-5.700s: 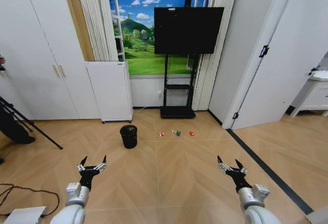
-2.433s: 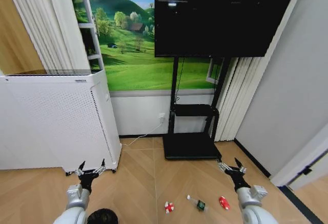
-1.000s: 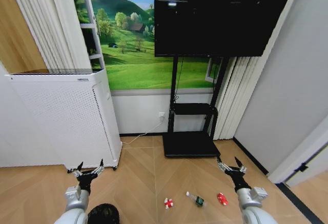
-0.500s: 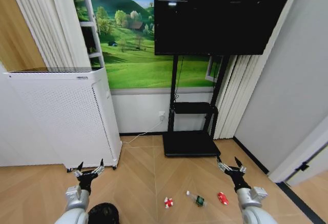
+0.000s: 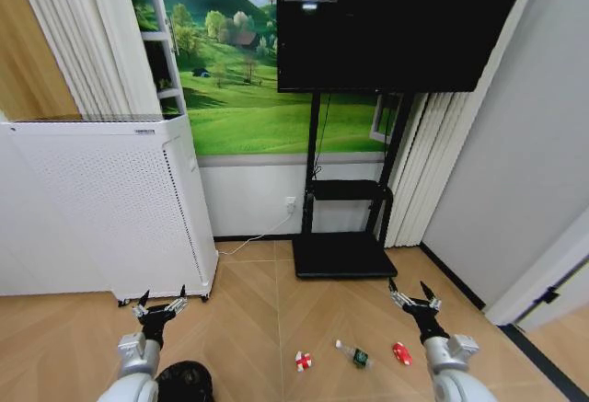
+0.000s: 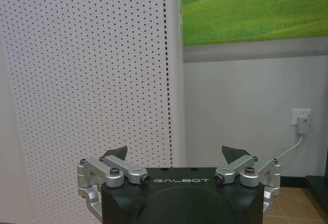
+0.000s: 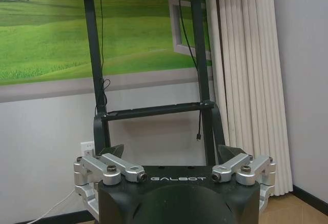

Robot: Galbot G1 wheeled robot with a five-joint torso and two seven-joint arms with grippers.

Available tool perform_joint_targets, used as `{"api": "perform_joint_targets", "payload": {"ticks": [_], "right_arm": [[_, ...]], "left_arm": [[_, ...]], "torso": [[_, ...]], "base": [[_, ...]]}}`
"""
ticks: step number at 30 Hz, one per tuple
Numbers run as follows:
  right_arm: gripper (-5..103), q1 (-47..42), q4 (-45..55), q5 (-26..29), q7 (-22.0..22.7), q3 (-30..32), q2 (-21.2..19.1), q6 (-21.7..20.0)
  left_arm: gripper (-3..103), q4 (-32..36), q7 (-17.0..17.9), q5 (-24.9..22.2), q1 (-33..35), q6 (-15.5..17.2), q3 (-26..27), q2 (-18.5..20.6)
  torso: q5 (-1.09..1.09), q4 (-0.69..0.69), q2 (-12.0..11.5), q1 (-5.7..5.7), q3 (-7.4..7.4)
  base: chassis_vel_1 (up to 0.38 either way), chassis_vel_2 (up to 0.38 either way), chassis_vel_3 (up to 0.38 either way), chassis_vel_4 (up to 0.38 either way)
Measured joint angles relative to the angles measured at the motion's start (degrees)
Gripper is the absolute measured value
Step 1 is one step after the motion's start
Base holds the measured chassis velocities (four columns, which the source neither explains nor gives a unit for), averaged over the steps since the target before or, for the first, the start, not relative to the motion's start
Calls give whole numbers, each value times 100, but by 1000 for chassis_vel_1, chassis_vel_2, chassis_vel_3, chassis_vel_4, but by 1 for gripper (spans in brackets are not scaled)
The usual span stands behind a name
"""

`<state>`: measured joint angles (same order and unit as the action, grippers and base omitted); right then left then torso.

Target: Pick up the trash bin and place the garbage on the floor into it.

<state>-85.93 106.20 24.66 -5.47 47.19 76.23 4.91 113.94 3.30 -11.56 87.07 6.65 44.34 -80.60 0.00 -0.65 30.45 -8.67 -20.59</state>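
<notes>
The black mesh trash bin (image 5: pixel 186 381) shows its rim at the bottom of the head view, just right of my left arm. My left gripper (image 5: pixel 160 307) hangs open above and slightly left of it, holding nothing. On the wood floor lies the garbage: a crumpled red-and-white wrapper (image 5: pixel 302 361), a small clear bottle with a green label (image 5: pixel 352 354) and a flattened red piece (image 5: pixel 401 353). My right gripper (image 5: pixel 412 298) is open above the red piece. In the wrist views both the left gripper (image 6: pixel 176 154) and the right gripper (image 7: pixel 170 151) stand open and empty.
A tall white perforated cabinet (image 5: pixel 106 204) stands at the left, close behind the bin. A black TV (image 5: pixel 396 25) on a black stand (image 5: pixel 340 257) sits against the back wall. Curtains (image 5: pixel 431 167) hang at the right. Bare floor lies between the cabinet and the stand.
The camera has come much closer to the wall than 5.7 s ago; the bin and garbage now sit near the picture's bottom. In the last second the view tilted slightly down. Both grippers stay open.
</notes>
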Motion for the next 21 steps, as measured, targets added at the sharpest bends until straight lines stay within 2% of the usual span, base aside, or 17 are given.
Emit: {"api": "perform_joint_targets", "payload": {"ticks": [21], "right_arm": [[100,-3,-10,-30,66,5,43,10]], "left_arm": [[100,2,-87,-8,38,-85,11,-12]], "torso": [[0,0,-489,187,301]], "base": [[0,0,0,0]]}}
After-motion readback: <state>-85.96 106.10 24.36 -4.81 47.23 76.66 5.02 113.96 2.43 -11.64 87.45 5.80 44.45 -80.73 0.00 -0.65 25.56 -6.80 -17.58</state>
